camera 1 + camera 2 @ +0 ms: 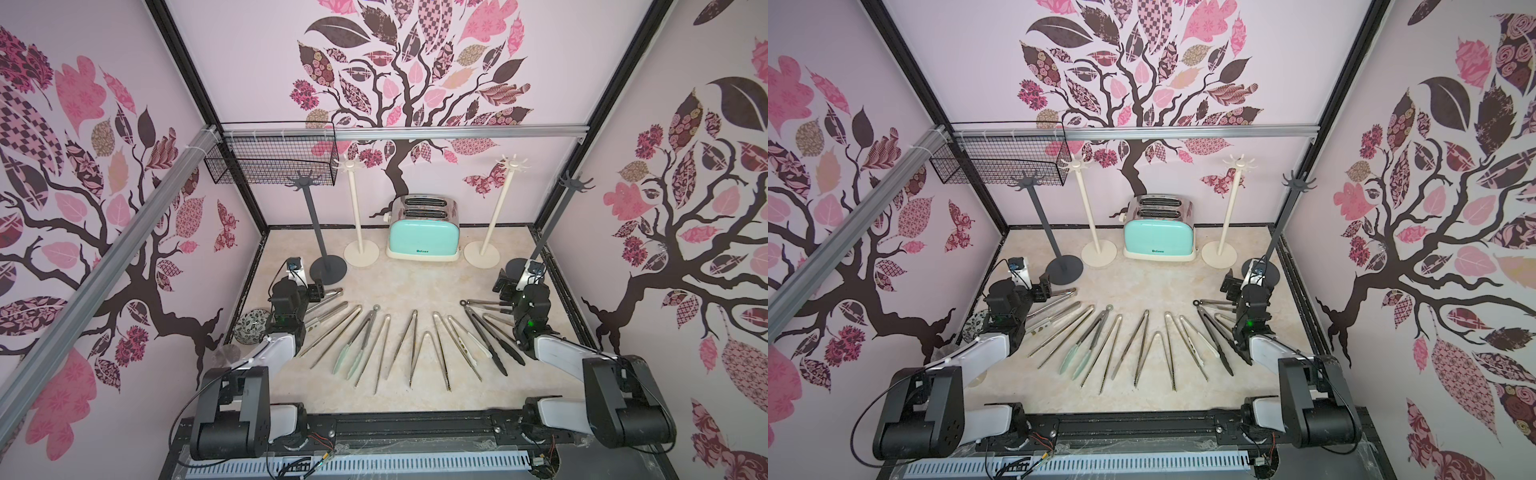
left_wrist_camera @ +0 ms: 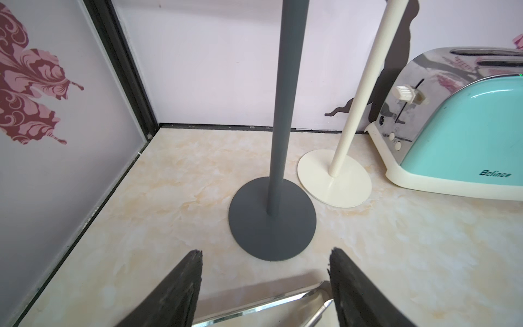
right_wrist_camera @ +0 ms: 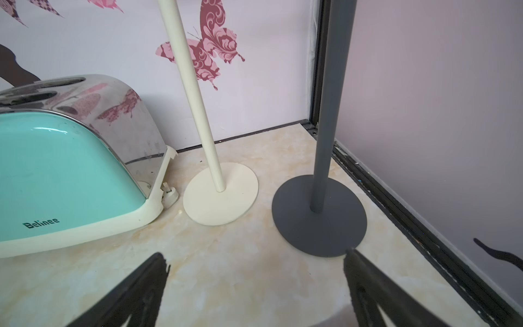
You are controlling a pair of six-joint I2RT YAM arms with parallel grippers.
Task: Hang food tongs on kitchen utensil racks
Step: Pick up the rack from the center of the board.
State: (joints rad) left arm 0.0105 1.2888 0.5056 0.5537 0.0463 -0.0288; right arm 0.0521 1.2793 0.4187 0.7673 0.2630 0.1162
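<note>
Several food tongs [image 1: 413, 332] lie fanned on the marble table in both top views, mostly bare steel. One pair has mint-green tips [image 1: 347, 353] and one is black [image 1: 490, 336]. Four kitchen utensil racks stand at the back: dark grey [image 1: 318, 224], cream [image 1: 356, 208], cream [image 1: 494, 208] and dark grey [image 1: 548, 224]. No tongs hang on the racks' hooks. My left gripper [image 2: 266, 252] is open, well above the leftmost steel tongs [image 2: 268, 300]. My right gripper [image 3: 254, 253] is open over bare table beside the right grey rack's base [image 3: 319, 226].
A mint-green toaster [image 1: 423, 232] stands between the two cream racks. A black wire mesh basket [image 1: 270, 162] hangs at the back left. A patterned dish [image 1: 251, 326] sits by the left wall, partly behind the left arm. Walls close in on three sides.
</note>
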